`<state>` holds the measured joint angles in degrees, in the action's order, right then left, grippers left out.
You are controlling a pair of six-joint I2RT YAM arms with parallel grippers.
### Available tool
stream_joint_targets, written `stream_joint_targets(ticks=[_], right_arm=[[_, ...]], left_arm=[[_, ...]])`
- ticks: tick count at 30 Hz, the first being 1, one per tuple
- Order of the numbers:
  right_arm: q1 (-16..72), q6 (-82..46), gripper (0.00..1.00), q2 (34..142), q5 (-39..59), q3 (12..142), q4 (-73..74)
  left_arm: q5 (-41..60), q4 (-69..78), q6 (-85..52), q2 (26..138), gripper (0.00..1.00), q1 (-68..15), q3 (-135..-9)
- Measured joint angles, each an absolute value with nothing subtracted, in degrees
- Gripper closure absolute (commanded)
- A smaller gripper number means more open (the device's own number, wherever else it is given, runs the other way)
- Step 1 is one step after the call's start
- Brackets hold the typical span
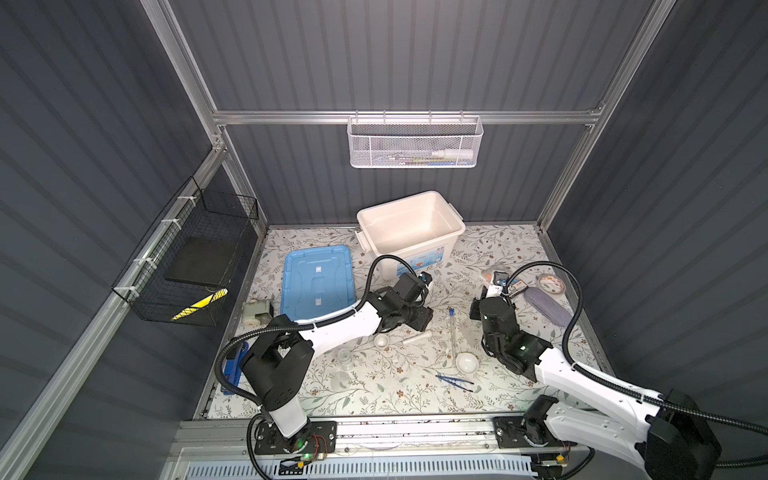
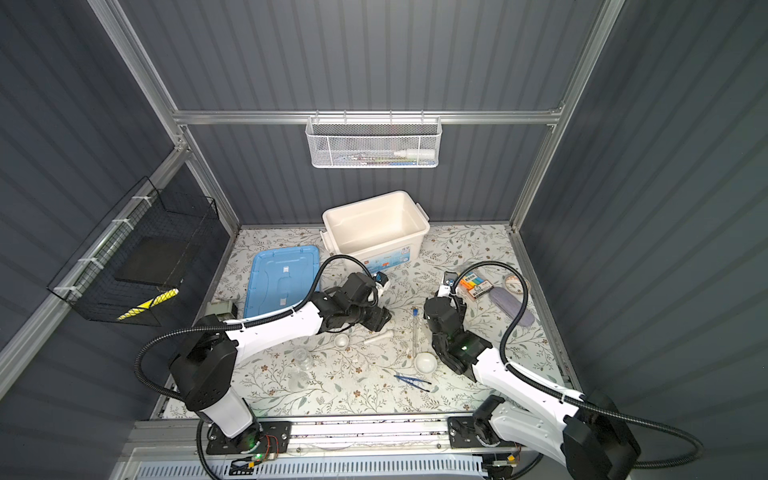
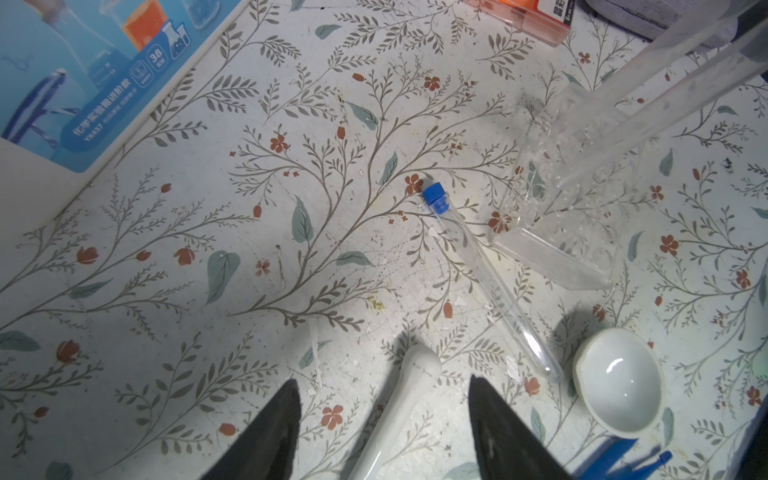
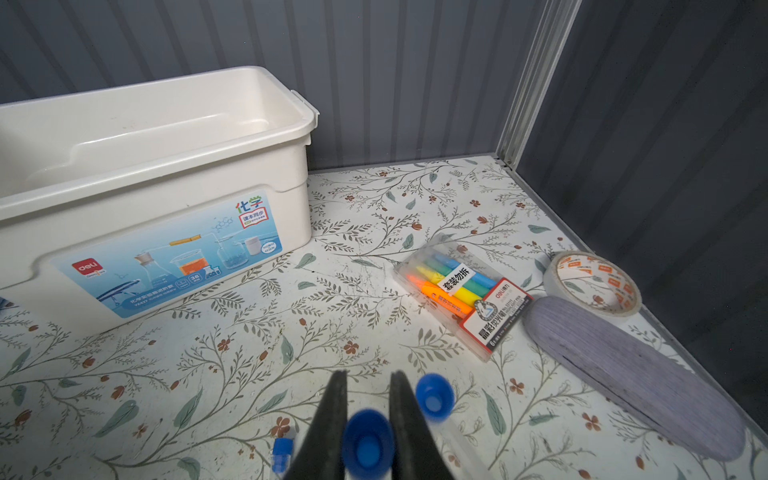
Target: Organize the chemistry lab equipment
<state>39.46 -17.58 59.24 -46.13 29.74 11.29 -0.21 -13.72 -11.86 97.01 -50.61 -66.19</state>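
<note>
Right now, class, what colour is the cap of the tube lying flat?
Blue; the cap shows best in the left wrist view.

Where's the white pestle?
In both top views the white pestle lies mid-table, between the smaller white dish and the lying tube, below the open left pincer.

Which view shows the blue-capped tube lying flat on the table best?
The left wrist view: the lying tube shows whole, cap to tip, close up. In both top views it is small. The right wrist view catches only its blue cap at the frame edge.
</note>
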Motion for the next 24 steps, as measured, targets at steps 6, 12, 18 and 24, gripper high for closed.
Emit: stream_joint_targets(ticks=[6, 12, 18, 24], right_arm=[[40.2, -17.6, 0.86, 59.2, -47.0, 29.4, 12.0], [40.5, -17.6, 0.85, 58.8, -47.2, 29.3, 11.7], [40.9, -18.0, 0.84, 57.5, -47.0, 29.2, 9.7], [41.2, -18.2, 0.84, 55.8, -46.8, 28.4, 8.8]], left_arm=[[-0.2, -13.6, -11.9, 97.0, 0.34, -50.7, -66.2], [-0.2, -12.9, -12.3, 97.0, 0.34, -51.2, -66.1], [-0.2, -12.3, -12.3, 97.1, 0.34, -51.5, -66.1], [-0.1, -11.5, -12.4, 97.2, 0.34, -51.7, -66.1]])
